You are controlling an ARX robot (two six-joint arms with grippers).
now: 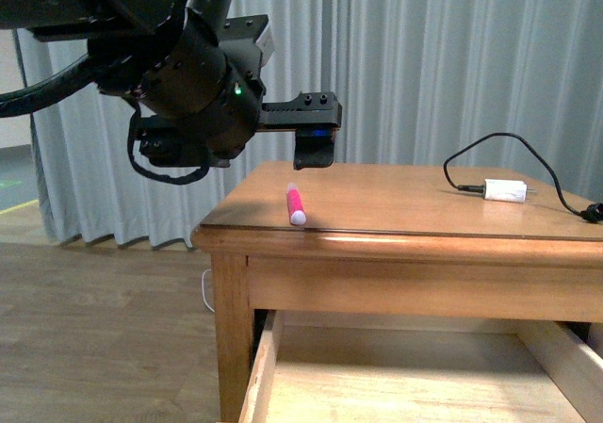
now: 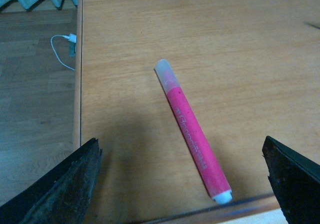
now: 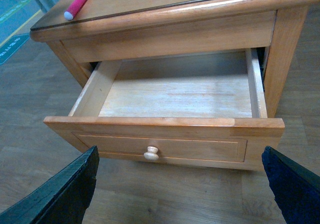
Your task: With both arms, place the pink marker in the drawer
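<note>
The pink marker [image 1: 295, 203] lies on the tabletop near its front left corner, white end toward the edge. My left gripper [image 1: 314, 150] hovers above and slightly behind it, open. From the left wrist the marker [image 2: 192, 131] lies diagonally between the spread fingers [image 2: 65, 189], untouched. The drawer [image 3: 172, 97] is pulled out under the table, its pale interior bare and its round knob [image 3: 151, 153] facing me. My right gripper [image 3: 180, 194] is open in front of the drawer, below the knob, holding nothing. The drawer's inside [image 1: 405, 376] also shows at the bottom of the front view.
A white charger plug [image 1: 505, 191] with a black cable [image 1: 490, 150] lies at the right of the wooden table [image 1: 415, 244]. A white cable [image 2: 62, 52] lies on the wood floor beside the table. Grey curtains [image 1: 424, 65] hang behind.
</note>
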